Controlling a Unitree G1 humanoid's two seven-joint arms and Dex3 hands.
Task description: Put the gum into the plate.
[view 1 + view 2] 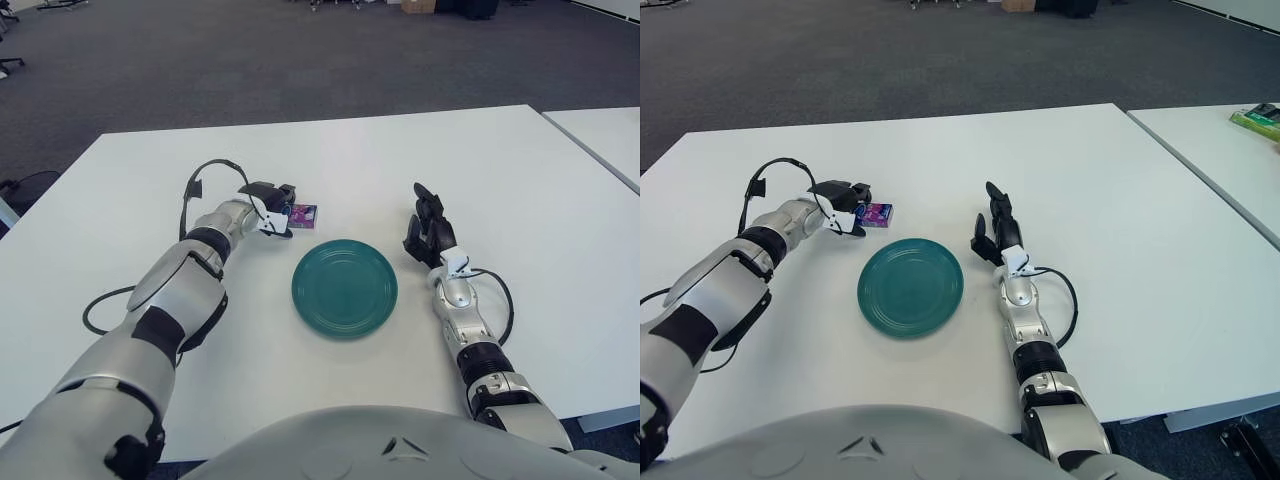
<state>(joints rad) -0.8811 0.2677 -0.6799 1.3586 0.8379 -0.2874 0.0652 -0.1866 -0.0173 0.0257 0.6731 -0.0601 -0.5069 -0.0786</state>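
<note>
Gum (303, 215) lies flat on the table (500, 180), left of centre, long axis across the frame. Left hand (274, 209) touches its left end, apparently pinching it. Plate (345, 288) just below. Right hand (428, 232) spread, right of plate.

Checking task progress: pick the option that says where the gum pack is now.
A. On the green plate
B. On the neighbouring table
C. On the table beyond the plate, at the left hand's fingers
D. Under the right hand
C: the gum pack lies on the table at the left hand, beyond the bare green plate.
</note>
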